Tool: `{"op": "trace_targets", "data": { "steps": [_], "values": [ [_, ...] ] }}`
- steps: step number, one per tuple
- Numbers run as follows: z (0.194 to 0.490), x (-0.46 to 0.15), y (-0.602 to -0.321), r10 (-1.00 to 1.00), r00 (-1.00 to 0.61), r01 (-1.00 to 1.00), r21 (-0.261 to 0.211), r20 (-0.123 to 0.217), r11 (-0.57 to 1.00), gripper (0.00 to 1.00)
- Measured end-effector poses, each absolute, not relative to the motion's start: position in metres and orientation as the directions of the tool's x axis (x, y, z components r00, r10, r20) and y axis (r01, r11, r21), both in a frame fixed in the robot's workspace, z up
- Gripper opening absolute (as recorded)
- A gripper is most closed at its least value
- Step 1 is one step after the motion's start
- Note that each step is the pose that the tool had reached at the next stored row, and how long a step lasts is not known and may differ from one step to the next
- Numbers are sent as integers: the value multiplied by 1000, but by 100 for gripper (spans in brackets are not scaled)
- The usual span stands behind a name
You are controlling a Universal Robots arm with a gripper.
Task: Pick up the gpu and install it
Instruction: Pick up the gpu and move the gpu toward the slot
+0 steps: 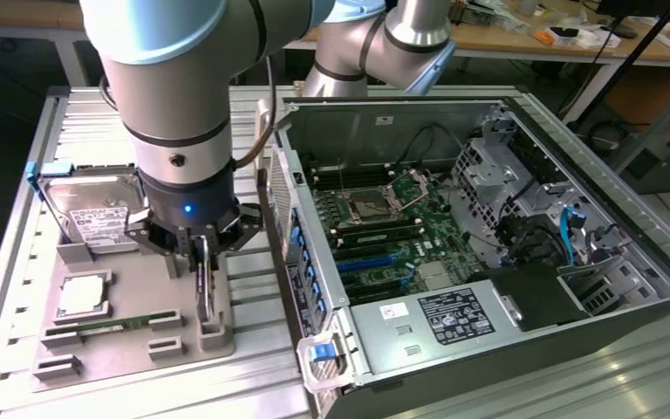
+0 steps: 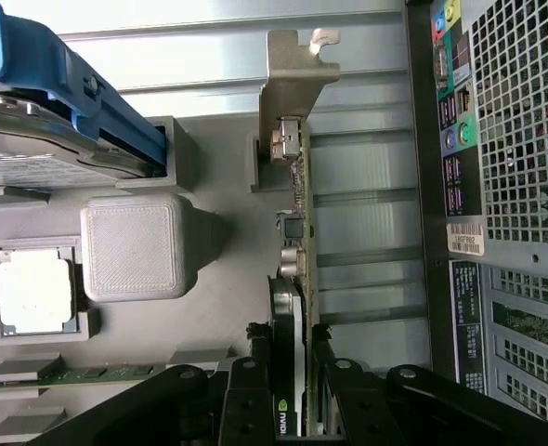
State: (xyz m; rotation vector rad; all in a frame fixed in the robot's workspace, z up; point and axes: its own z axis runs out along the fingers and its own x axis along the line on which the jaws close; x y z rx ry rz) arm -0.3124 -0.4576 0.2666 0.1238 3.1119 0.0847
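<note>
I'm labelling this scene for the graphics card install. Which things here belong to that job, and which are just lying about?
In the job:
graphics card, standing on edge in the tray
gripper, closed on it
open computer case with motherboard

Lying about:
hard drive, processor and memory stick, in the same tray

Bright, even indoor lighting with soft shadows and little glare.

Silver arm [image 1: 172, 78], black wrist [image 1: 184, 194], blue light [image 1: 188, 209]
</note>
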Motion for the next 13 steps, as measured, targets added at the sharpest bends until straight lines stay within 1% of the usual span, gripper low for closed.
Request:
{"op": "trace_targets", "data": {
  "steps": [8,13],
  "values": [
    [279,-312,-458,80,-997,79,55,-24,995,27],
    [279,-312,-458,80,-997,79,55,-24,995,27]
  ]
}}
